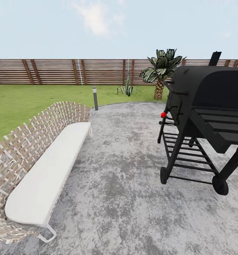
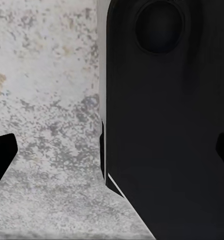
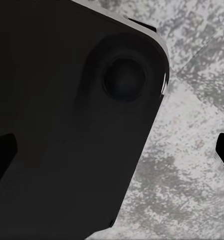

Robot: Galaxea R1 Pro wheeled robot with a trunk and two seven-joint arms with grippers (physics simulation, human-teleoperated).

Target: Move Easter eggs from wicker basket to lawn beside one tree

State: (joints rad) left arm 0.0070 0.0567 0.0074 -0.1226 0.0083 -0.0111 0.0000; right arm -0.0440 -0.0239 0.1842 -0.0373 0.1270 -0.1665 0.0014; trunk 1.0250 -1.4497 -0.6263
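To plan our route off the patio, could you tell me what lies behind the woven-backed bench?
Behind the bench lies green lawn, running back to the slatted wooden fence. The woven back covers the grass just behind it.

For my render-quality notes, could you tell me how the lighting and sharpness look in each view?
Head view: even daylight, a soft shadow under the bench. Both wrist views: a black body with a round recess, and blotchy, soft patio paving.

Ahead of me a grey stone patio [image 1: 126, 198] spreads out. A woven-backed white bench [image 1: 44, 184] sits along its left edge, a black wheeled grill [image 1: 203, 120] at right, a palm [image 1: 161, 71] beyond.
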